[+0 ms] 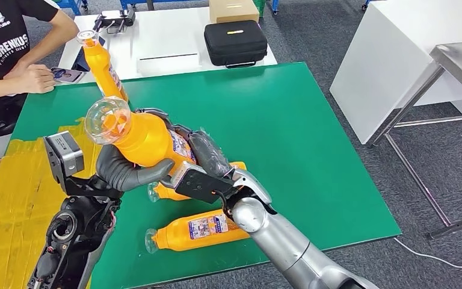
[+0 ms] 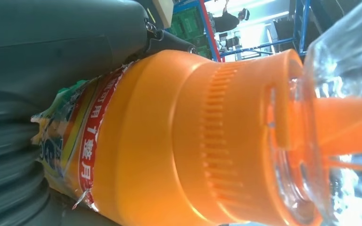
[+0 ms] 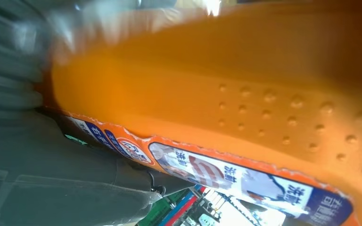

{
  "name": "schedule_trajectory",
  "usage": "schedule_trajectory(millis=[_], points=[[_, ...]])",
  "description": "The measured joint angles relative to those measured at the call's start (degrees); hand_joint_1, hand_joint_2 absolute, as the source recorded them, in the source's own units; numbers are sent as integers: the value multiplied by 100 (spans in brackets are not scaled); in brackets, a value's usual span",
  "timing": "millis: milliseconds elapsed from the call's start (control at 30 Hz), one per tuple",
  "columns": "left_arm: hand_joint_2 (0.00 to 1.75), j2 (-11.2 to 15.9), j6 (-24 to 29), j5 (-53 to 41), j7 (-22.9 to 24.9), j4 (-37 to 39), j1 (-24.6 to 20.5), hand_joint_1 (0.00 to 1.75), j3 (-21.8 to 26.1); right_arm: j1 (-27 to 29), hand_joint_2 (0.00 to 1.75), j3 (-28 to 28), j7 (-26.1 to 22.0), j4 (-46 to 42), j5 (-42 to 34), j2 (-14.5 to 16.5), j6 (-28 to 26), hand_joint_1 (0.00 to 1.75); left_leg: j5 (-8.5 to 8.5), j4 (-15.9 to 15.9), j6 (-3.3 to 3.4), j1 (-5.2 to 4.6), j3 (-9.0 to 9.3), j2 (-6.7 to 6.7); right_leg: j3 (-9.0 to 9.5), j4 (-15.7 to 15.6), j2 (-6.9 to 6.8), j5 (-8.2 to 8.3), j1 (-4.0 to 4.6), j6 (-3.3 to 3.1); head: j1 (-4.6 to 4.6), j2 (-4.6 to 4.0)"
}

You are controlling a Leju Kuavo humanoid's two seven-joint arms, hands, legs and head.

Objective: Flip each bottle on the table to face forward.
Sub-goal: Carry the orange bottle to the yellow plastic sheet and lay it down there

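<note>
Above the green table (image 1: 313, 138), a raised orange bottle (image 1: 147, 137) was gripped by both the left hand (image 1: 123, 168) and the right hand (image 1: 207, 165). Two lying bottles (image 1: 198, 230) and one upright bottle (image 1: 103, 66) were seen.

Held bottle (image 1: 147, 138) is above the table's (image 1: 313, 150) near-left part, tilted, cap toward the left edge, gripped between left hand (image 1: 129, 171) on its near side and right hand (image 1: 207, 174) on its right. Under the hands a second bottle (image 1: 174, 192) lies on the table, partly hidden; a third bottle (image 1: 198, 230) lies on its side just in front, by the near edge, cap left. A fourth bottle (image 1: 103, 66) stands upright at the far-left corner, beside a person's hand (image 1: 33, 78); behind the far edge, a case (image 1: 235, 42) sits on a second table (image 1: 162, 42).
</note>
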Motion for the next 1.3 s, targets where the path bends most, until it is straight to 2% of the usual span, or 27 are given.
schedule_trajectory(millis=[233, 267, 367, 400, 567, 733, 867, 1000, 1100, 1167, 1300], points=[[175, -18, 26, 48, -2, -34, 0, 175, -2, -2, 175, 0, -14, -94, -143, -28, 216, 175, 0, 0, 0, -1, -1, 0, 1, 0, 0, 0, -1, 0, 1, 0], [175, -19, 39, 50, -3, -45, 1, 175, -2, -3, 175, 0, -8, -114, -144, -32, 233, 154, 0, 0, 0, -1, -1, 0, 0, 0, 0, 0, -1, 0, 1, 0], [175, -18, 100, 34, -17, -74, 2, 175, 8, -4, 175, 0, 24, -165, -132, -42, 268, 24, 0, 0, 0, -1, -1, -1, 1, 0, 0, 0, -1, 0, 1, 0], [175, -17, 136, 1, -25, -85, 2, 175, 16, -5, 175, -1, 38, -179, -128, -44, 273, 0, 0, 0, 0, -1, -1, 0, 1, 0, 0, 0, -1, 0, 1, 0], [175, -2, 627, -463, -105, -181, 19, 175, 263, 6, 175, -60, 178, -360, -141, -87, 338, 0, 0, 0, 0, 0, -1, 1, 0, 0, 1, 0, 0, 0, 0, 0], [175, 97, 1537, -1417, -165, -222, 76, 175, 1040, 144, 175, -297, 333, -886, 112, -331, 470, 0, 1, 0, -1, 4, 0, 0, -1, 0, 0, 0, 2, 0, 1, 0], [175, 306, 2375, -3081, -108, -106, 100, 175, 1616, 358, 175, -600, 331, -1317, 313, -625, 406, 0, 1, 0, -2, 3, -2, 0, -3, 0, 1, 0, 1, 0, 2, 0], [175, 624, 2866, -5508, 247, 220, 84, 175, 1895, 511, 175, -910, 365, -1766, 645, -848, 249, 0, 1, 0, -2, 3, -2, 0, -5, 0, 1, 0, 1, 0, 1, 0], [175, 821, 2893, -6721, 497, 454, 71, 175, 1951, 573, 175, -1052, 394, -2051, 784, -974, 182, 0, 1, 0, -2, 3, -2, 1, -6, 0, 2, 0, 1, 0, 1, 0], [175, 933, 2711, -7321, 644, 578, 43, 175, 1938, 595, 175, -1096, 409, -2173, 853, -1036, 159, 0, 1, 0, -2, 3, -2, 2, -6, 0, 2, 0, 1, 0, 2, 0], [175, 1346, 1613, -8964, 703, 1072, -154, 175, 1668, 592, 175, -1107, 452, -2290, 1040, -1177, 57, 0, 3, 0, -3, 4, -1, 2, -10, 0, 2, 0, 2, -1, 0, 0]])
